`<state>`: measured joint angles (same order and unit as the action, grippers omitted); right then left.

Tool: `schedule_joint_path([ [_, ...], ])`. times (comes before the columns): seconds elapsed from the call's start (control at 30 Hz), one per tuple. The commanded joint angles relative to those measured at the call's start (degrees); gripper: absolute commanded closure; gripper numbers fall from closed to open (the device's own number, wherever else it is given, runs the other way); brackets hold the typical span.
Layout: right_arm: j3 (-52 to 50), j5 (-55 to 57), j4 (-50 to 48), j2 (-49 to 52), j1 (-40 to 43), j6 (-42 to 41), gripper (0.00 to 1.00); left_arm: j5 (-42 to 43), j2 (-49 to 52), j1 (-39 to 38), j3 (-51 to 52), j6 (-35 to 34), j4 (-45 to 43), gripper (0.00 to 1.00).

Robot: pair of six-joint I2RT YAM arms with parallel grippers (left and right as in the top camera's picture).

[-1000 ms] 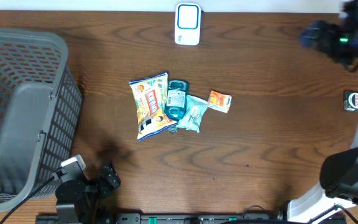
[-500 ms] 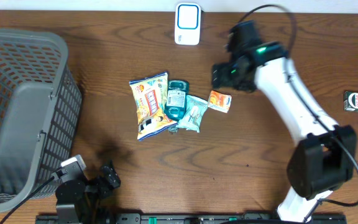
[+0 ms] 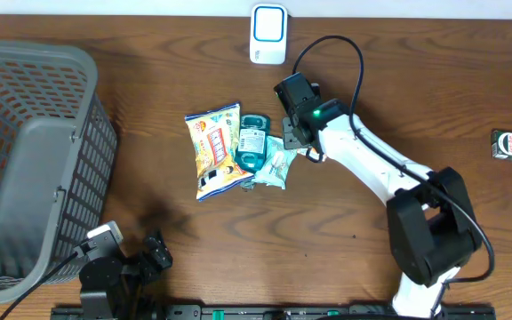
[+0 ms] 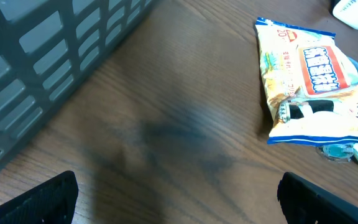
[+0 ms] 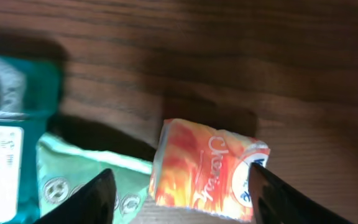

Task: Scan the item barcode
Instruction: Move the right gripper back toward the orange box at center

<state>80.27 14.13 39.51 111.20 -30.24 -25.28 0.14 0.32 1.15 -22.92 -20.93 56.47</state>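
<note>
Orange packet (image 5: 207,171): one only, lying flat on the wood table (image 3: 149,89).

**Overhead**
- You see almost none of the packet here. The right gripper (image 3: 297,132) sits over it at the 3 o'clock end of the centre cluster.
- The rest of the cluster is one yellow snack bag (image 3: 213,151) of crinkled foil, one teal container (image 3: 252,140) of rounded hard plastic with a white label, and one pale green packet (image 3: 279,164) of soft film.
- One white scanner (image 3: 268,34), a rounded rectangle, stands at 12 o'clock.
- One grey basket (image 3: 60,62) of plastic lattice sits at 9 o'clock.
- One small black box-shaped object (image 3: 508,144) lies at 3 o'clock, well apart from the rest.

**Left wrist**
- The left gripper (image 4: 179,205) has two dark fingers spread wide with nothing between them, over bare wood grain.
- The basket wall is at 10 o'clock.
- The snack bag is at 2 o'clock, with the teal container peeking out under its far edge.

**Right wrist**
- Two dark fingers, at 7 and 5 o'clock, stand apart and straddle the orange packet.
- The 5 o'clock finger overlaps the packet's edge. You cannot tell whether it touches.
- The packet is glossy and roughly rectangular, streaked orange with white script, and slightly tilted.
- The green packet lies at 8 o'clock, printed with small round marks.
- The teal container is at 9 o'clock.
</note>
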Motion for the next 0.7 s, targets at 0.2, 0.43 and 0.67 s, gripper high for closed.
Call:
schedule_joint_path([
  [0.2, -0.5, 0.6, 0.1, 5.4, -0.3, -3.0, 0.46, 0.7, -0.1, 0.3, -0.5, -0.1, 0.7, 0.02],
  [0.43, -0.5, 1.0, 1.9, 6.8, 0.3, -1.2, 0.81, 0.7, -0.1, 0.3, -0.5, -0.1, 0.7, 0.02],
  [0.67, -0.2, 6.1, 6.4, 4.1, 0.3, 9.3, 0.98, 0.7, -0.1, 0.3, -0.5, -0.1, 0.7, 0.02],
])
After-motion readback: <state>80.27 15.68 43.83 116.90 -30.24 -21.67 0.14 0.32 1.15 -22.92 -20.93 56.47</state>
